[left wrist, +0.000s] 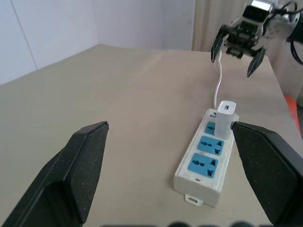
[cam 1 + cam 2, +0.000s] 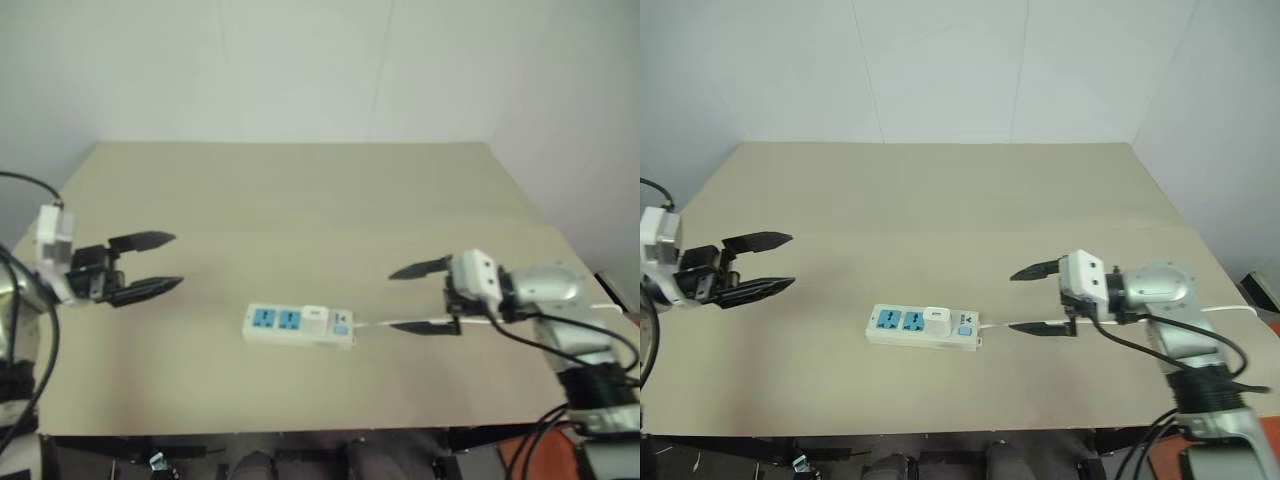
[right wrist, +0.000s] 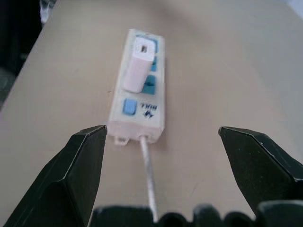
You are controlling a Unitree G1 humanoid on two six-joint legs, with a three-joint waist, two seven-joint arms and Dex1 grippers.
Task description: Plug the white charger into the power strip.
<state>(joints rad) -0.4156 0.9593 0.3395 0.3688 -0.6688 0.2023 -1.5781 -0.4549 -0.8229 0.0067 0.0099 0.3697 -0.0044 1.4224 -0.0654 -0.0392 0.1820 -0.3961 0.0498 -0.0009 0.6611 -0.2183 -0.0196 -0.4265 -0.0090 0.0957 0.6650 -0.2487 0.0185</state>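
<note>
Left eye view: the strip (image 2: 298, 326) lies low centre on the matte tan table (image 2: 300, 200), long axis across the frame, cable (image 2: 385, 323) trailing right. The charger (image 2: 315, 315), a small smooth white block, stands in the socket nearest the switch end, apparently seated. The left gripper (image 2: 148, 265) hovers at mid left, fingers spread and empty; the right gripper (image 2: 428, 297) at lower right likewise, empty. Both stand clear of the strip; the right looks slightly nearer. Right eye view: same layout, two blue faces bare, the third covered by the charger. Left wrist view: the strip runs away from the black tapered fingers (image 1: 83, 165), charger upright at its far end, the right gripper beyond it at upper right. Right wrist view: the strip lies dead ahead between the spread fingers (image 3: 75, 165), long axis in line with them, cable end nearest. Judgement: plugging appears done; any further move would be a check only.
</note>
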